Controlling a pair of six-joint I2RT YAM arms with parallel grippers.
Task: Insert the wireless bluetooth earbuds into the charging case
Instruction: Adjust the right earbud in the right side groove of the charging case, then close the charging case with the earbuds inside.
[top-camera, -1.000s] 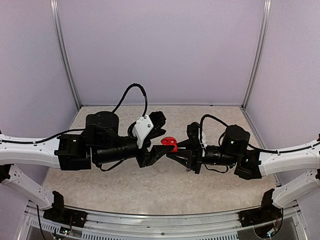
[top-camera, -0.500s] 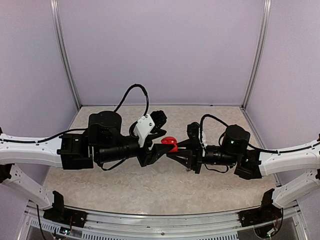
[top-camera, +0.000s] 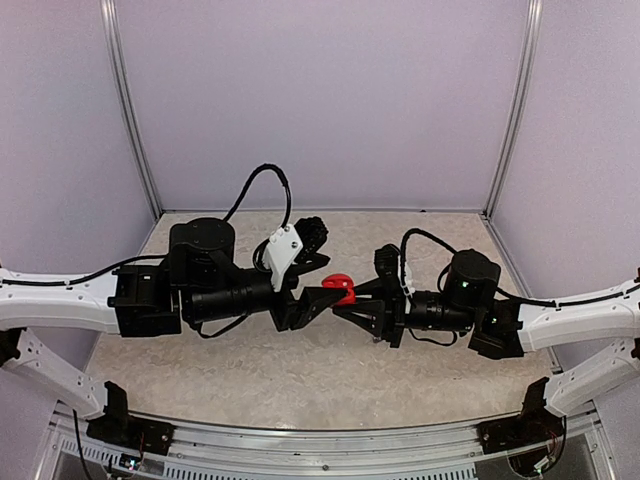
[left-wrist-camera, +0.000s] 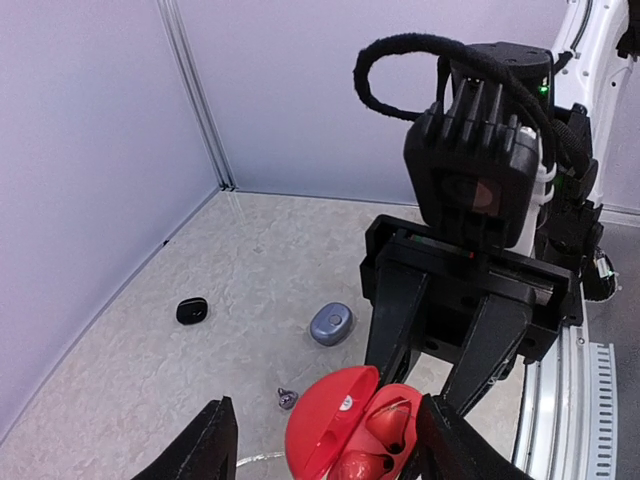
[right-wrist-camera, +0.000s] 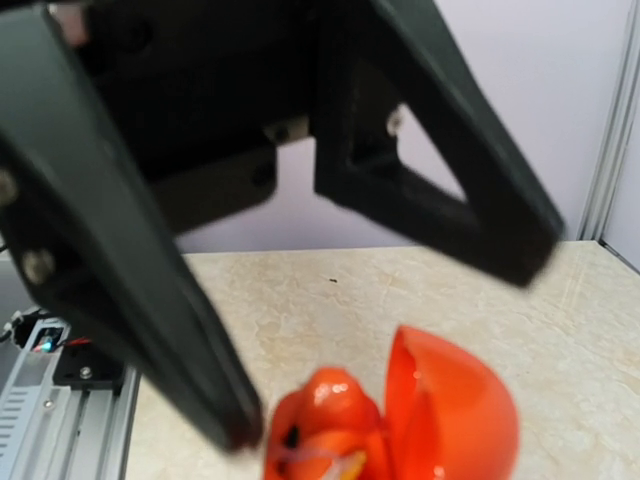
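The left gripper's (left-wrist-camera: 327, 446) fingers, just eased slightly wider, stand apart flanking the open red charging case (left-wrist-camera: 322, 432), where a red earbud (left-wrist-camera: 352, 467) seems seated and probably released, while the right gripper (left-wrist-camera: 420, 388) beyond clamps the case above the table.

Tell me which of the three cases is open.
The red case: its lid is flipped up and it is held up off the table. The grey case and the black case both lie shut on the table.
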